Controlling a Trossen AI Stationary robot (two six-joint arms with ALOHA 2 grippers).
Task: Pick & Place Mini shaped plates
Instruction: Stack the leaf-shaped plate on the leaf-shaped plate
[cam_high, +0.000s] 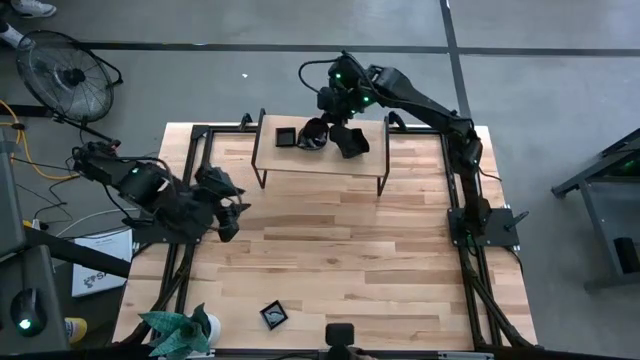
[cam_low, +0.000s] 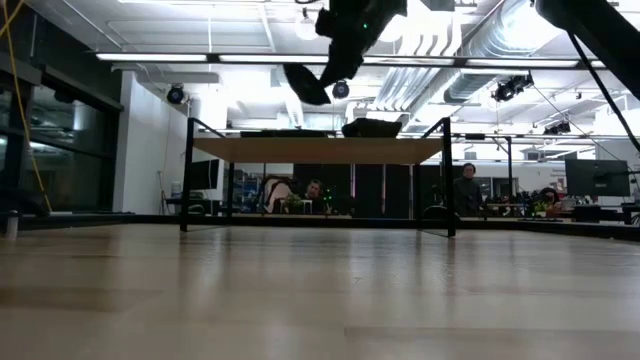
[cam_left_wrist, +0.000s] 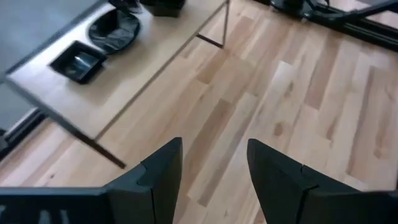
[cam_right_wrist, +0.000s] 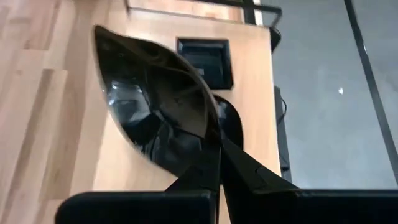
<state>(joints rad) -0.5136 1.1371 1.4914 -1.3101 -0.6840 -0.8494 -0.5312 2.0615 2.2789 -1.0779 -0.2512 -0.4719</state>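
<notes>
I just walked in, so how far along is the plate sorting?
Done: one square plate, one round plate and another dark dish sit on the raised shelf. In hand: the right gripper holds a leaf-shaped plate above the shelf. Left: one square plate at the table's near edge; the left gripper hangs open, empty.

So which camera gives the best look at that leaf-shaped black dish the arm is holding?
The right wrist view: the leaf-shaped dish fills the picture, pinched by the right gripper above the shelf. The high view shows it small, the low view as a dark sliver, the left wrist view partly.
</notes>
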